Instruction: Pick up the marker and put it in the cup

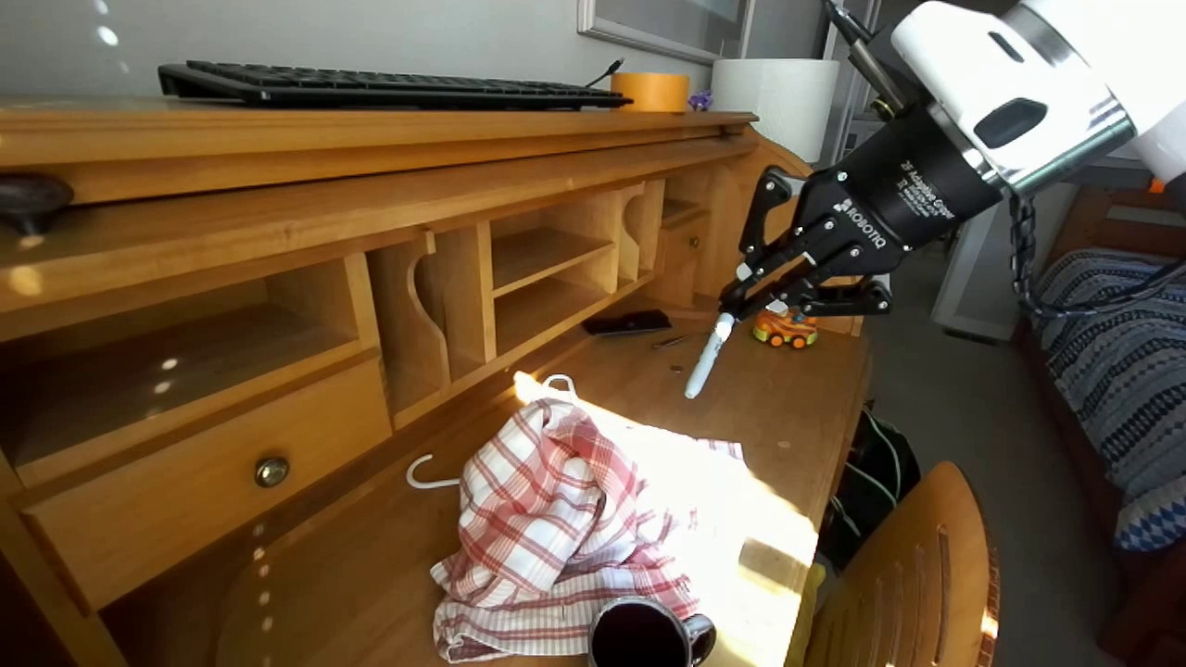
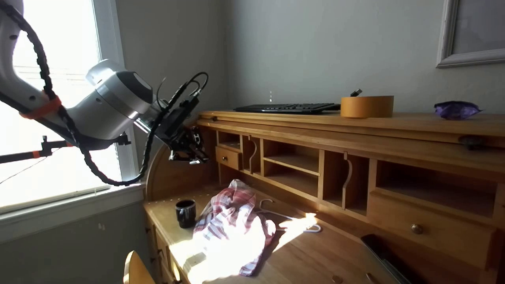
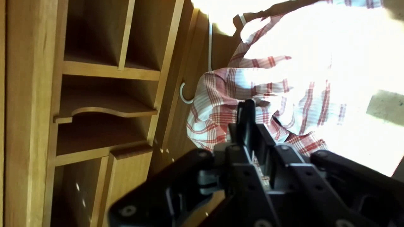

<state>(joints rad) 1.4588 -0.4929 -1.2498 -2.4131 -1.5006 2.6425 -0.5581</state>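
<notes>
a grey wall (image 1: 371, 32) rises behind the wooden bench (image 1: 778, 398), which has small compartments (image 1: 556, 259) along its back. in an exterior view, my end effector (image 1: 732, 301) is clamped on the marker (image 1: 709, 361), which looks pale in this light. the marker is in the air, tilted, and its longer visible part points down from my grip. on the bench lies the crumpled checked cloth (image 1: 547, 500), red and white, partly whitened by strong light; a white hanger (image 1: 437, 484) shows beside it. the cup (image 1: 637, 639), which is dark and has a handle, stands at the lower edge of this view, well apart from the marker. an orange toy vehicle (image 1: 786, 329) is on the far part of the bench.

in an exterior view, the cup (image 2: 186, 215) stands upright on the bench, just beside the cloth; whether they touch, i cannot tell. my end effector (image 2: 195, 157) hangs higher than the cup, and here the marker is hard to make out. a keyboard (image 2: 292, 108) and an orange round container (image 2: 367, 106) sit on the high shelf (image 2: 414, 124) above the compartments.

in the wrist view, my two dark fingers (image 3: 247, 176) are at the bottom, close together toward the tips, in front of the cloth. what is between them is too dark to tell.
</notes>
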